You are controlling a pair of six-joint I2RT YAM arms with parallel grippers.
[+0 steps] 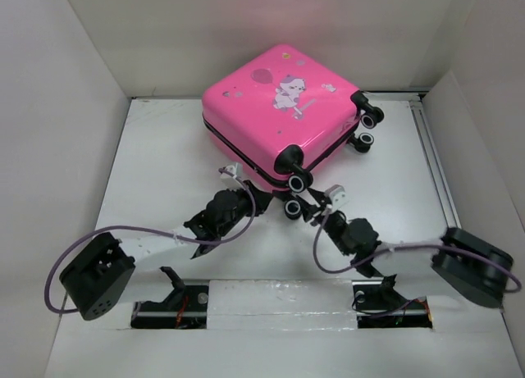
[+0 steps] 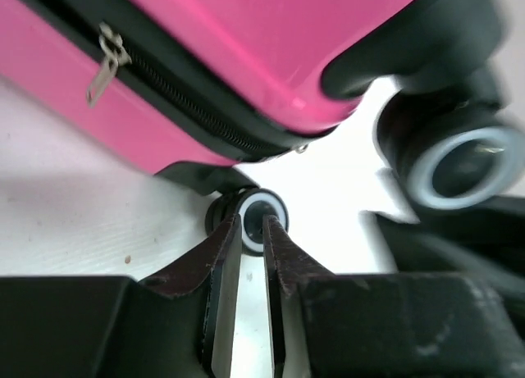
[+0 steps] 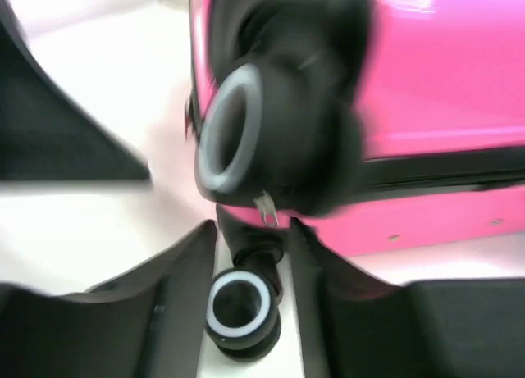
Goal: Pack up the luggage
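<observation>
one luggage (image 1: 271,107) is seen, a hot-pink hard-shell case laid flat at the far middle of the desk (image 1: 164,148), with its printed face turned up and one corner pointed at the near edge. one cartoon animal (image 1: 291,93) and one balloon (image 1: 261,76) are printed on that face. the case is closed. the black zipper (image 2: 189,99) is run shut along the stretch that shows, and two metal pulls hang from it. what lies inside is hidden.

four wheels are counted. an upper wheel (image 1: 299,179) and a lower wheel (image 1: 293,207) are set at the near corner, and a further pair of wheels (image 1: 374,112) is set at the corner toward the right edge of the desk.

two arms are counted, each with one hand, and both are reached in to the near corner. the left hand (image 2: 252,222) is almost closed, with only a thin slit left between its fingers (image 2: 221,255). nothing is seen inside the slit, and its tips are placed just in front of the lower wheel. the right hand (image 3: 252,229) is held partly open, with that same lower wheel lying outside its fingers (image 3: 184,271) and not clamped.
</observation>
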